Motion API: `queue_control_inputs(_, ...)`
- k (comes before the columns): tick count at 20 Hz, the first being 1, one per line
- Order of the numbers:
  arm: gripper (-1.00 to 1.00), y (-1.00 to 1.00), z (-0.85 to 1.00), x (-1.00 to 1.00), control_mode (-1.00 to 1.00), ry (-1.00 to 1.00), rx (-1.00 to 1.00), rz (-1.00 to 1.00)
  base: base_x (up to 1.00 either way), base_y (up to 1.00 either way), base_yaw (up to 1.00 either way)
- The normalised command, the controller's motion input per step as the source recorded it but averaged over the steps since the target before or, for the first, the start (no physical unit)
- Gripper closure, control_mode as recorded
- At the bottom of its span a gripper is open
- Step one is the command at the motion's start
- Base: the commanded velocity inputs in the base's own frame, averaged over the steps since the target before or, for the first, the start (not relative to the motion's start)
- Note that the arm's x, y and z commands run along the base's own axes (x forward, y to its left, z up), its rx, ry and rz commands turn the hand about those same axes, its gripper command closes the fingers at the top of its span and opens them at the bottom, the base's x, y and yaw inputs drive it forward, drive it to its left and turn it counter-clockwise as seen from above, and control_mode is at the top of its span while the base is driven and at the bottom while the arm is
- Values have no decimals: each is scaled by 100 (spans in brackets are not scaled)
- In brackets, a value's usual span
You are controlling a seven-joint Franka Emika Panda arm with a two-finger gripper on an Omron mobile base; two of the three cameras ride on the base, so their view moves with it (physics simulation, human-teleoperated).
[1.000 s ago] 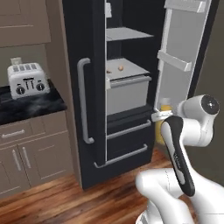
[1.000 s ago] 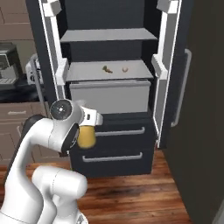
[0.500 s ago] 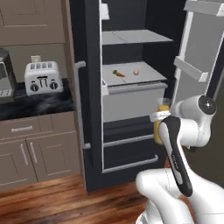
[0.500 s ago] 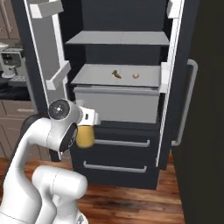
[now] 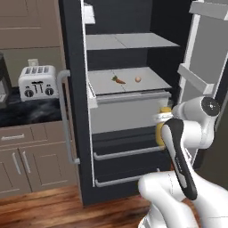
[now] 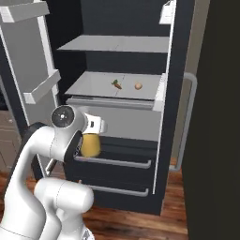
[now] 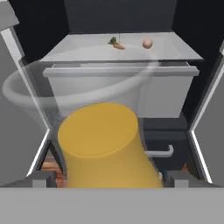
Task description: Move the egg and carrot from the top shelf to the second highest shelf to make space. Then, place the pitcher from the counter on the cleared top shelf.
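Two grey fingertips stand wide apart at the bottom of the hand view, one on each side of the pitcher's yellow-orange body, so the claw (image 7: 107, 177) looks clamped on the pitcher (image 7: 105, 144), whose clear neck and flared mouth rise toward the open fridge. In the right base view the pitcher (image 6: 91, 145) hangs low beside the wrist, in front of the fridge's drawers and well below both shelves.

Beyond it, the egg (image 5: 138, 79) and the carrot (image 5: 118, 80) lie near each other, not touching, on the second highest shelf (image 5: 153, 82), the lighter slab with the pale front rail. Above that, the top shelf (image 5: 111, 42) is a darker plain-edged slab. Out to the left, a toaster (image 5: 37, 82) stands on the black marbled desk (image 5: 26, 114).

By my reading, the moving of egg and carrot is done and the step in hand is placing the pitcher. To do it well, lift the pitcher straight up first, clear of the lower shelf's rail, keep it upright, then carry it inward over the top shelf's plain edge, watching that the flared mouth clears whatever is above. Set it well back from the edge before the fingers part.
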Motion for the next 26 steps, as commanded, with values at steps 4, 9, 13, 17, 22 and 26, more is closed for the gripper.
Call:
queue_control_inputs(4,100,0,0,0,100,0,0,0,80,0,0)
queue_control_inputs(9,100,0,0,0,100,0,0,0,83,0,0)
queue_control_inputs(13,100,0,0,0,100,0,0,0,78,0,0)
queue_control_inputs(17,100,0,0,0,100,0,0,0,52,0,0)
queue_control_inputs(22,100,0,8,0,-100,0,0,0,13,0,0)
queue_control_inputs(26,100,0,46,0,-100,0,0,0,0,0,0)
